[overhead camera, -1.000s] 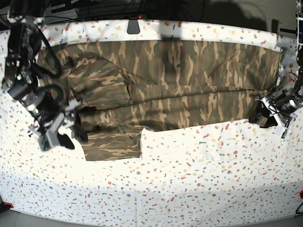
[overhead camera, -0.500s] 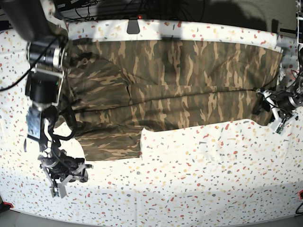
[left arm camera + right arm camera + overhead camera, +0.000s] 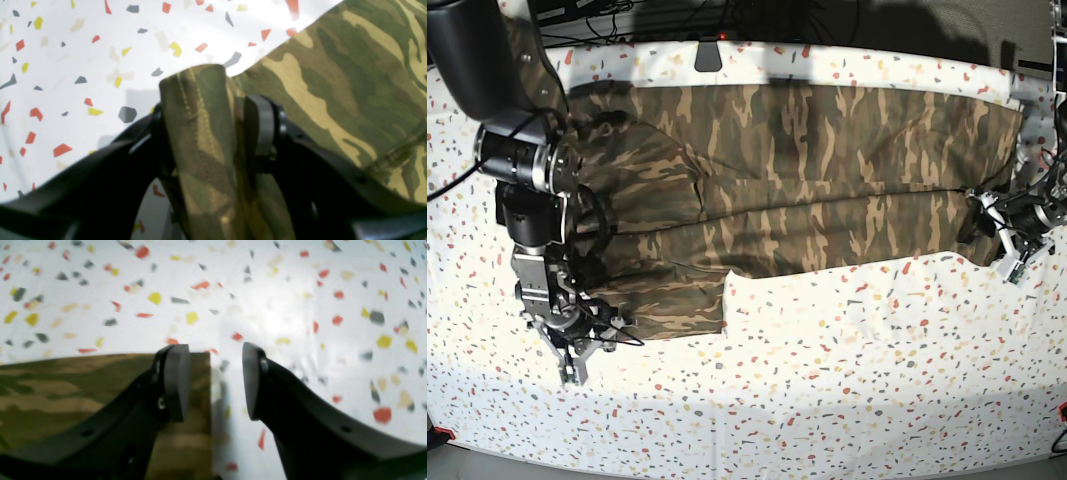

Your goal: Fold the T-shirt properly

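Observation:
The camouflage T-shirt [image 3: 807, 170] lies spread wide across the speckled table, with a flap folded over along its near side. At the shirt's right end my left gripper [image 3: 989, 233] is shut on a bunched fold of the hem [image 3: 200, 140], which stands up between the fingers [image 3: 260, 130]. My right gripper [image 3: 577, 348] hangs at the shirt's near left corner [image 3: 196, 373]. It is open, with one pad [image 3: 175, 380] above the cloth edge, the other pad [image 3: 252, 380] above bare table, and nothing between them.
The white table cover [image 3: 827, 380] with coloured flecks stretches in front of the shirt to the near edge. A dark clip [image 3: 709, 55] sits at the far edge, with cables behind it. The right arm's column [image 3: 527, 170] stands over the shirt's left end.
My right arm swung down past the shirt's left side, then came back in to the near left corner. The left gripper stayed put on the hem.

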